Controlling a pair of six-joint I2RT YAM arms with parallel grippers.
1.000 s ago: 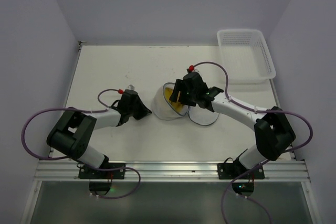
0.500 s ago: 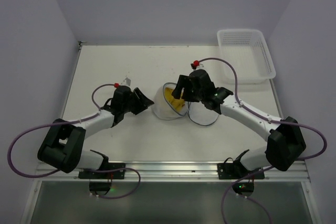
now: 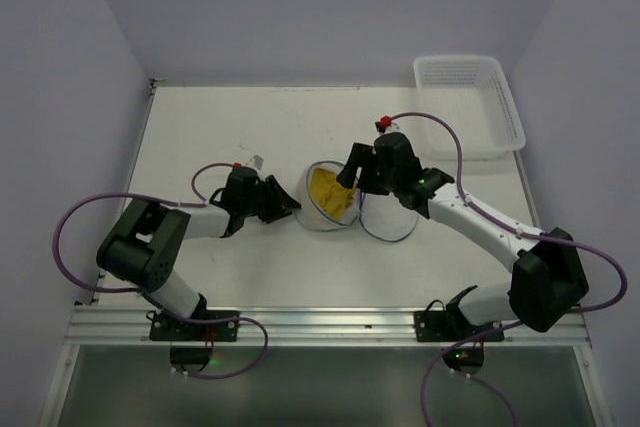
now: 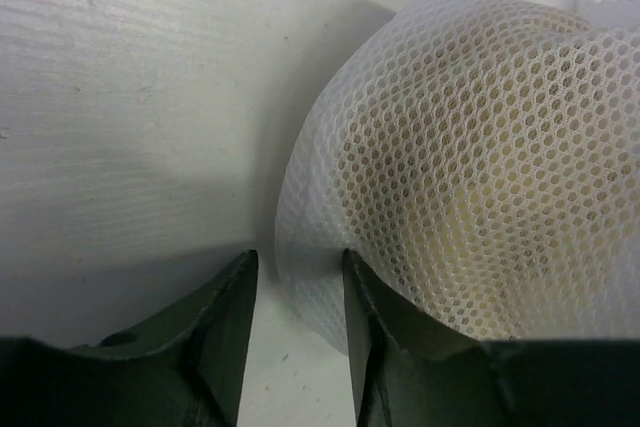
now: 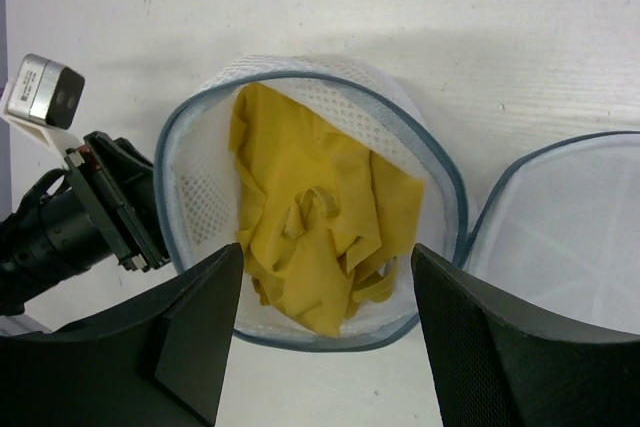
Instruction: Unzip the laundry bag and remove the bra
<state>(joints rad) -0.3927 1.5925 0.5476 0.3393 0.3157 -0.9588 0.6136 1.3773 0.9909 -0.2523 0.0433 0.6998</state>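
The laundry bag [image 3: 312,209] is a round white mesh pouch with dark hoop rims. It lies open mid-table, and its flap [image 3: 390,219] is folded out to the right. The yellow bra [image 3: 331,190] lies crumpled inside the open half. It also shows in the right wrist view [image 5: 320,237]. My right gripper [image 5: 326,247] is partly open and empty, directly above the bra. It shows in the top view [image 3: 354,179] too. My left gripper [image 4: 298,257] is open at the bag's left side, with the mesh edge [image 4: 310,247] between its fingertips. It also shows in the top view [image 3: 290,204].
A white plastic lattice basket [image 3: 470,105] stands at the table's far right corner. Purple cables loop from both arms. The left arm's camera and fingers [image 5: 110,217] show at the bag's left edge in the right wrist view.
My left gripper has moved right until its fingertips reach the bag's side. My right gripper has shifted right and back from the opening, so more of the bra shows.
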